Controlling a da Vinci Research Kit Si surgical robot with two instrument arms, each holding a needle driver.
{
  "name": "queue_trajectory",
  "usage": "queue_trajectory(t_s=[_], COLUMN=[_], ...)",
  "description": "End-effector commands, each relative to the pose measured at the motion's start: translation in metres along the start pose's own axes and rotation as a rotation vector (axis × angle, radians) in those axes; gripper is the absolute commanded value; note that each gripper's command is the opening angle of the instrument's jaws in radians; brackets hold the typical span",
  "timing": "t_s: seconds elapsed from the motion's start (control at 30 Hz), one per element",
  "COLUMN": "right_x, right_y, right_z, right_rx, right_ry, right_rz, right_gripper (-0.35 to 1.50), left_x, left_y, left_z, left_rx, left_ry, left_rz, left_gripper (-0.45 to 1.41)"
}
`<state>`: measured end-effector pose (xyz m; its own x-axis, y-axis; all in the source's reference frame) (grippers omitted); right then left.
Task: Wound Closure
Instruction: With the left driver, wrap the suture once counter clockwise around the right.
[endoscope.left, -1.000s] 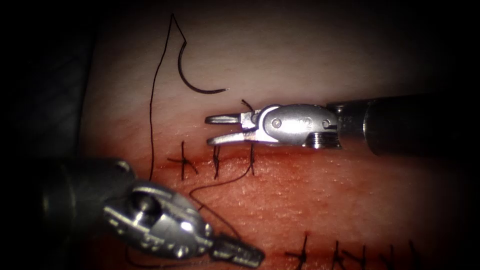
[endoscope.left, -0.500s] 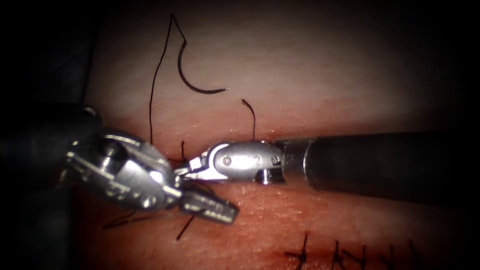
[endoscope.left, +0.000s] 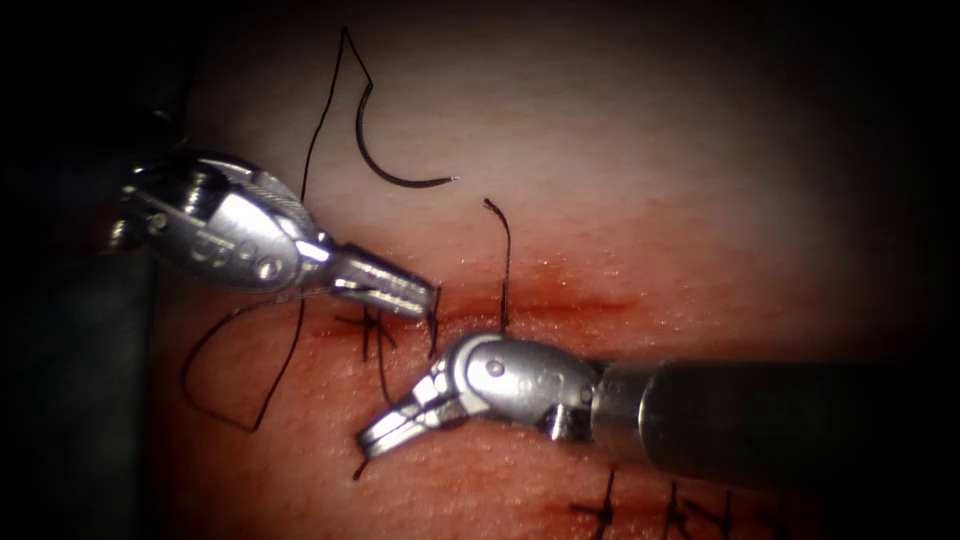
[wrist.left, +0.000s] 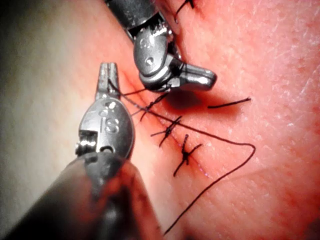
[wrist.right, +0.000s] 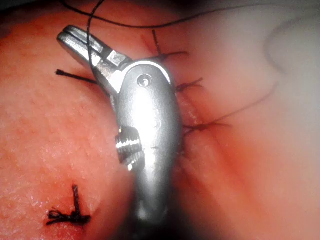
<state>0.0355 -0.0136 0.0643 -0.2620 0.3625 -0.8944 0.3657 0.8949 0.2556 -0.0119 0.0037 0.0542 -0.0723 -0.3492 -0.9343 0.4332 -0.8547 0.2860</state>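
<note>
The curved needle (endoscope.left: 385, 172) lies free on the pale tissue (endoscope.left: 650, 200) above the cut (endoscope.left: 570, 308), held by neither tool and not in the tissue. Its thread (endoscope.left: 303, 200) runs up, then down the left side into a loop. My left tool (endoscope.left: 425, 298) reaches in from the upper left, jaws shut on the thread just above the cut (wrist.left: 107, 70). My right tool (endoscope.left: 372, 443) lies below the cut and points down-left, jaws empty beside the thread's short end (wrist.right: 67, 37). Between the two tools the thread crosses the stitch line.
Three stitches (endoscope.left: 367, 325) cross the left part of the cut, and one cut tail (endoscope.left: 505, 250) stands up from the rightmost. A second row of tied stitches (endoscope.left: 605, 510) sits at the lower edge. Red fluid wets the tissue around the cut.
The left tool has risen from the lower left to above the cut. The right tool has dropped from above the cut to below it and closed. The thread loop has shifted left.
</note>
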Motion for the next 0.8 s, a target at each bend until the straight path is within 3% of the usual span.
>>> queue_trajectory(t_s=[0.03, 0.3, 0.53, 0.63, 0.73, 0.8], right_x=[0.0002, 0.0025, 0.0042, 0.0050, 0.0060, 0.0063], right_y=[-0.0004, -0.0008, -0.0006, -0.0006, -0.0007, -0.0008], right_z=[0.0011, 0.0010, -0.0023, -0.0039, -0.0050, -0.0053], right_rx=[0.000, -0.015, -0.147, -0.321, -0.405, -0.408], right_ry=[0.019, 0.091, 0.215, 0.274, 0.304, 0.304], right_rz=[0.010, 0.045, 0.088, 0.139, 0.163, 0.166], right_gripper=[-0.35, -0.35, -0.35, -0.35, -0.35, -0.35], left_x=[-0.0012, -0.0043, -0.0072, -0.0086, -0.0099, -0.0101], left_y=[-0.0003, 0.0001, 0.0016, 0.0024, 0.0034, 0.0037], left_z=[0.0004, 0.0002, 0.0015, 0.0027, 0.0038, 0.0041], left_rx=[0.006, 0.044, 0.073, 0.087, 0.089, 0.089], left_ry=[-0.001, 0.000, -0.027, -0.032, -0.040, -0.043], left_rz=[0.000, -0.003, -0.009, -0.006, -0.018, -0.020], left_gripper=[-0.45, -0.45, -0.45, -0.45, -0.45, -0.45])
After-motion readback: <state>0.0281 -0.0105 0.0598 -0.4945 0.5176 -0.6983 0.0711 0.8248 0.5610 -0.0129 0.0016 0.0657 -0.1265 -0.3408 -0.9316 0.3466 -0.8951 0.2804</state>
